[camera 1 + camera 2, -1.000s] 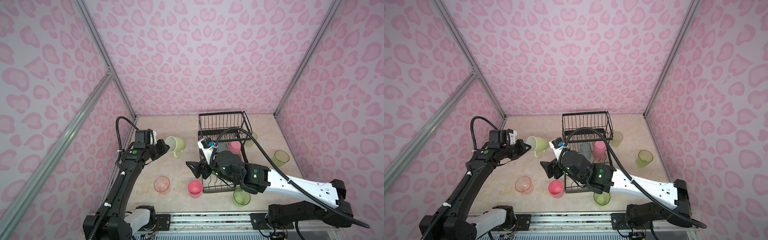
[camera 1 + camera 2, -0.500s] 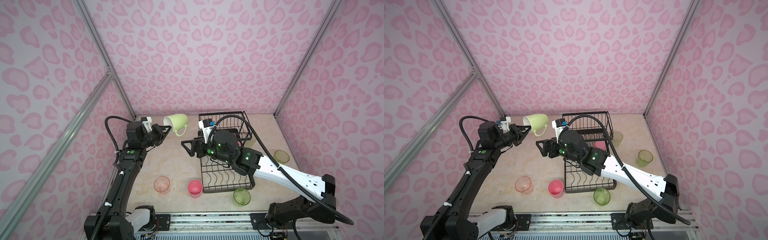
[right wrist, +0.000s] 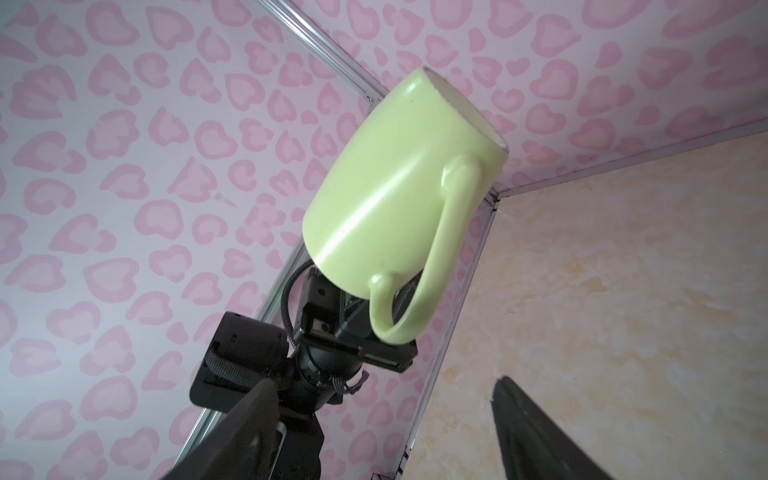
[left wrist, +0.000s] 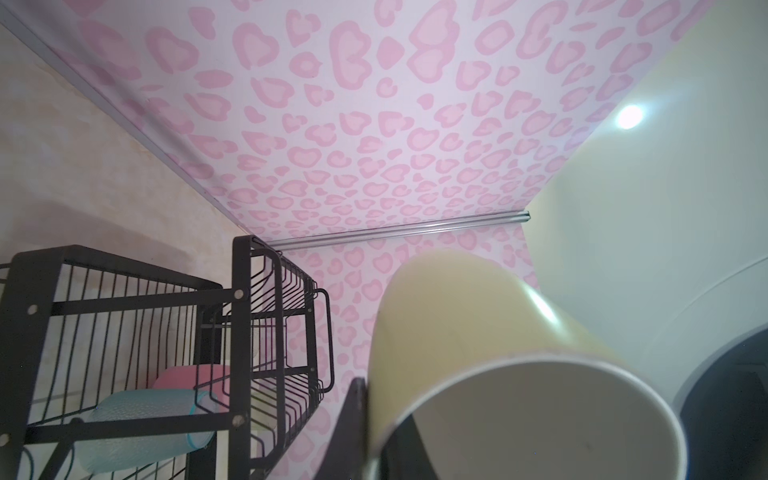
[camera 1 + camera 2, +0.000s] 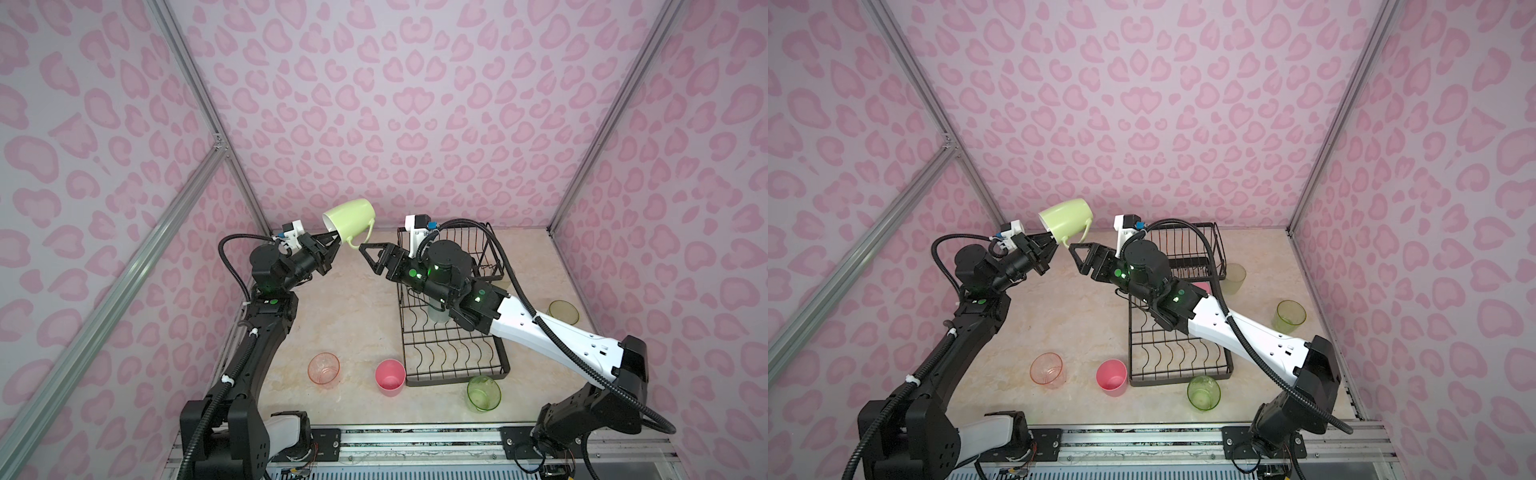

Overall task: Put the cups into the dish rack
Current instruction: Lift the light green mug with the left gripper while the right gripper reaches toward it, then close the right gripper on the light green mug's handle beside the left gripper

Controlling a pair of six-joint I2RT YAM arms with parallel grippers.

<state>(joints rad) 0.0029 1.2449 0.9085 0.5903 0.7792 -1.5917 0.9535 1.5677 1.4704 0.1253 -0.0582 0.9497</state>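
- Left gripper [image 5: 333, 242] pinches the pale-green mug [image 5: 351, 220] by its rim, held tilted in the air left of the dish rack [image 5: 455, 374].
- Right gripper [image 5: 369, 259], jaws spread, sits near the mug's handle.
- Beige marbled tabletop [image 5: 353, 307]; pink heart-print walls [image 5: 415, 104].

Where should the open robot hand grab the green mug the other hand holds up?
Probably the mug by its round body near the base, coming from the rack side. The left gripper pinches the rim, so the base end sticks out free. The right gripper is open and faces it. The handle hangs underneath, thin and curved.
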